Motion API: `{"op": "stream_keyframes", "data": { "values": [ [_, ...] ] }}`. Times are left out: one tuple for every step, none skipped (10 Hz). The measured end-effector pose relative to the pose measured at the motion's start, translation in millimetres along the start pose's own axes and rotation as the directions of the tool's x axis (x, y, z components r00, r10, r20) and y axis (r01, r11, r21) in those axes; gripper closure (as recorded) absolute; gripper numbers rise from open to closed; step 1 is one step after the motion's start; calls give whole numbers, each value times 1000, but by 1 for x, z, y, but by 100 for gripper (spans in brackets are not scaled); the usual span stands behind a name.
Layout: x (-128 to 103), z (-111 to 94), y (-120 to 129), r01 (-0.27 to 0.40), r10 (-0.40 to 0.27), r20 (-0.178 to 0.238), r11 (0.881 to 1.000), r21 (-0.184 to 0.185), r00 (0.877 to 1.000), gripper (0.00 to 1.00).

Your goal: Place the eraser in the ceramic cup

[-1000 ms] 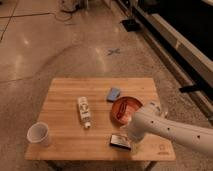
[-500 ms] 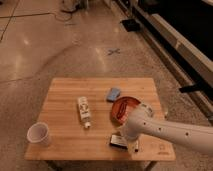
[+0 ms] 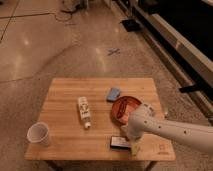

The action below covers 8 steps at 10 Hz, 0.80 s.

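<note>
Polished speckled floor surrounds the wooden table (image 3: 65,150) I am working over. From my seat I see the gripper (image 3: 132,144) down at the table's front edge, at the right end of the eraser (image 3: 119,142), which lies flat on the wood. Whether the gripper is open or closed on it I cannot tell. The ceramic cup (image 3: 39,134) stands upright at the front left corner, well apart. An orange-red bowl (image 3: 125,107), a blue block (image 3: 113,94) and a white bottle (image 3: 84,111) lie farther back.
</note>
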Motion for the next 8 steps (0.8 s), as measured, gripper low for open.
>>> {"op": "stream_keyframes", "data": {
  "values": [
    [5,-1,1,-16,16,8,1000,-2,1000,54],
    [12,-4,3,-31,31,17,1000,-1,999,64],
    [21,-12,6,-41,41,25,999,4,999,76],
    [27,-18,11,-39,39,29,999,5,999,86],
    [33,-24,18,-27,26,25,1000,5,999,95],
    [37,-37,25,-12,12,27,1000,10,1000,100],
    [35,-50,30,17,-17,35,1000,20,999,100],
    [33,-60,33,37,-38,40,999,29,998,100]
  ]
}}
